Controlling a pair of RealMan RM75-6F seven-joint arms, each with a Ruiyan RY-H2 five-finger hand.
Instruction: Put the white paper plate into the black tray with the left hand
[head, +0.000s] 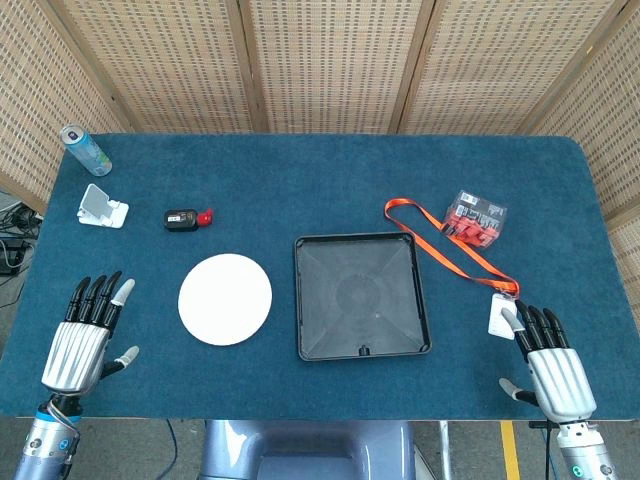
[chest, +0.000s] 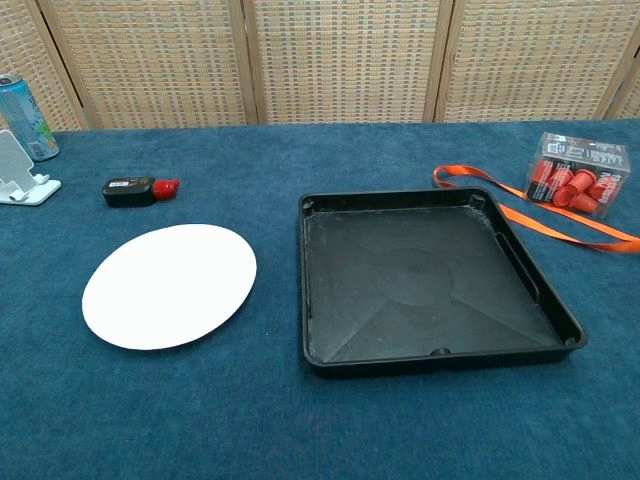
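The white paper plate (head: 225, 298) (chest: 170, 284) lies flat on the blue table, just left of the black tray (head: 305, 300) (chest: 312, 300), which holds nothing. My left hand (head: 84, 335) hovers over the table's front left corner, fingers apart and holding nothing, a hand's width left of the plate. At the front right corner my right hand (head: 550, 362) hovers with fingers apart, holding nothing. Neither hand shows in the chest view.
A small black bottle with a red cap lies behind the plate. A white phone stand (head: 102, 208) and a drink can (head: 84, 149) sit at the far left. An orange lanyard (head: 450, 243) with a badge and a clear box of red cups (head: 475, 218) (chest: 577, 179) lie right of the tray.
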